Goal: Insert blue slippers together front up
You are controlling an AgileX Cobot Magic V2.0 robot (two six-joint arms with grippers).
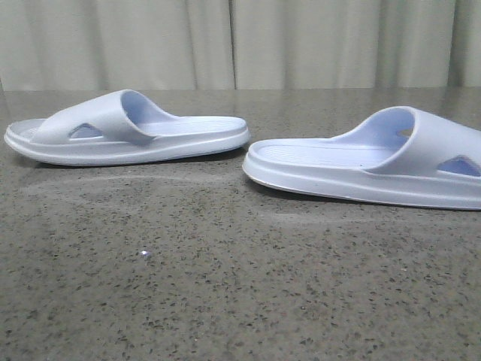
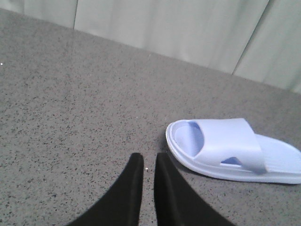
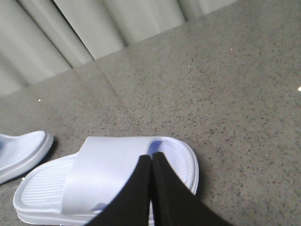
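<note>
Two pale lavender-blue foam slide slippers (image 1: 128,131) (image 1: 376,162) lie apart, soles down; both grippers (image 2: 148,162) (image 3: 151,160) pressed together, must spread before grasping straps.

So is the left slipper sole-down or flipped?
Sole-down: the left slipper lies flat on the table, strap and footbed up.

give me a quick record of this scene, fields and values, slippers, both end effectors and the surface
left slipper: flat on its sole, heel end toward the other
right slipper: flat on its sole, apart from the left one
left end effector: nearly shut, empty, above the table beside the left slipper
right end effector: shut, empty, over the right slipper's strap
table: grey speckled stone
</note>
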